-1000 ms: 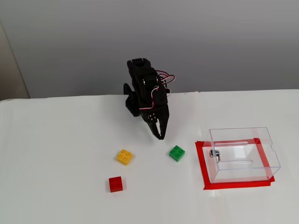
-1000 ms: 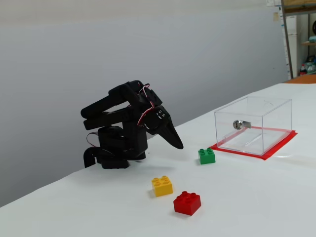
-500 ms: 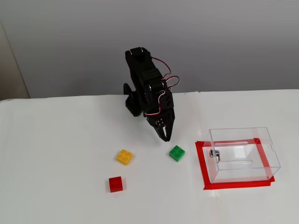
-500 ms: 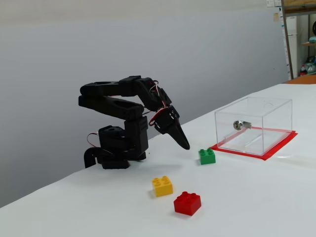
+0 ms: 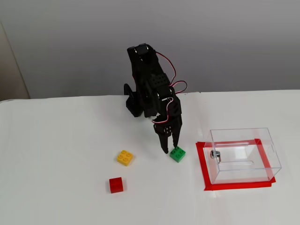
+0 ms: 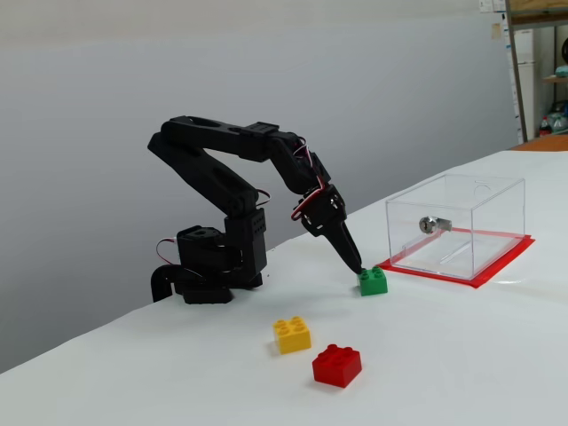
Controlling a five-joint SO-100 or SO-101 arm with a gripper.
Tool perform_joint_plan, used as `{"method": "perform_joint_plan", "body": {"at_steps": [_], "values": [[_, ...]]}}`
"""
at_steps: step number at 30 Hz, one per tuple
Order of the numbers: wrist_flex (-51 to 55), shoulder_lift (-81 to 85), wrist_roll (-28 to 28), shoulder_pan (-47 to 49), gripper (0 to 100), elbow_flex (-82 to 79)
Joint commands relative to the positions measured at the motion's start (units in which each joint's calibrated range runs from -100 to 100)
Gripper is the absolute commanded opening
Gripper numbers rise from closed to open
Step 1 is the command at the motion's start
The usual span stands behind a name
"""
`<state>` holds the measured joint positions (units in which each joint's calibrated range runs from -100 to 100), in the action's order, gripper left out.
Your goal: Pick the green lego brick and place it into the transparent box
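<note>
The green lego brick (image 5: 177, 153) (image 6: 373, 280) lies on the white table, just left of the transparent box (image 5: 240, 135) (image 6: 457, 226). My black gripper (image 5: 169, 148) (image 6: 357, 267) points down right at the brick's upper left edge. In the fixed view from above its two fingers are slightly parted, one tip left of the brick and the other at the brick's top edge. Nothing is held. The box stands upright on a red taped rectangle (image 5: 234, 185) and has a small metal fitting on its left wall.
A yellow brick (image 5: 124, 157) (image 6: 292, 335) and a red brick (image 5: 116, 184) (image 6: 336, 364) lie to the left of the green one. The arm's base (image 5: 133, 103) (image 6: 213, 266) stands at the back of the table, in front of a grey wall.
The arm has stretched forward, carrying the gripper from above the table to the green brick. Its fingers have parted slightly. No brick has moved.
</note>
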<state>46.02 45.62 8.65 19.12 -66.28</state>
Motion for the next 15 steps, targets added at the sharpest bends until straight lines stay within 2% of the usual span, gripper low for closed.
{"method": "perform_joint_plan", "body": {"at_steps": [1, 7, 15], "values": [[-2.5, -2.2, 0.2, 0.1, 27, 2.6], [-3.3, -4.3, 0.0, 4.4, 34, 2.9], [-2.9, -4.5, -0.2, 7.8, 36, 4.4]]}}
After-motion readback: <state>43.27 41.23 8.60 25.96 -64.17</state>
